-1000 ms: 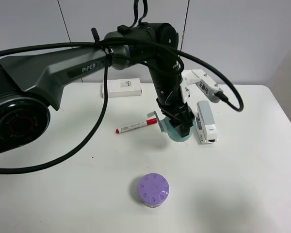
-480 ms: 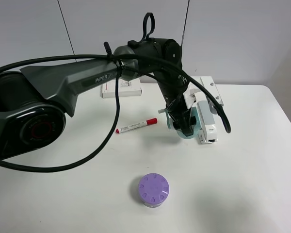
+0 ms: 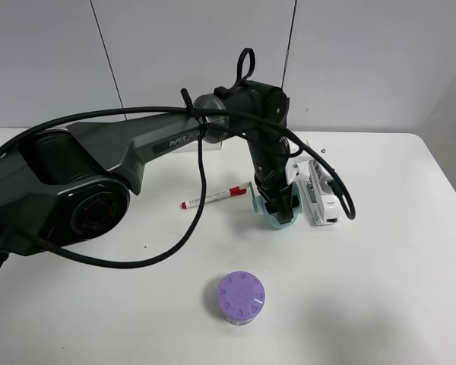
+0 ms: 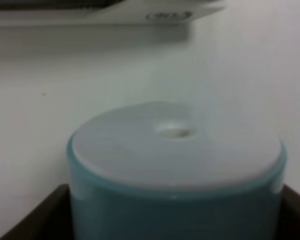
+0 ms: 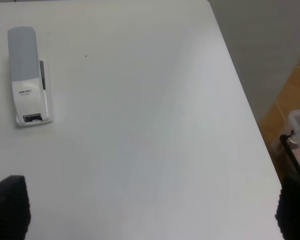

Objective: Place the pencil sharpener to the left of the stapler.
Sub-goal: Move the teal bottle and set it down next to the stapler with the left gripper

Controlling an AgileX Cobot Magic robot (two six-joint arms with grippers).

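While clamped in left gripper [image 3: 280,208], pencil sharpener [image 3: 278,222] white face up, beside stapler [image 3: 321,199].

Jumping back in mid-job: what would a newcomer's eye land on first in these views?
The big dark arm sweeping in from the left, with the left gripper clamped around the mint-teal pencil sharpener, just left of the white stapler. Next comes the purple jar, alone in the foreground, and the red marker left of the sharpener.
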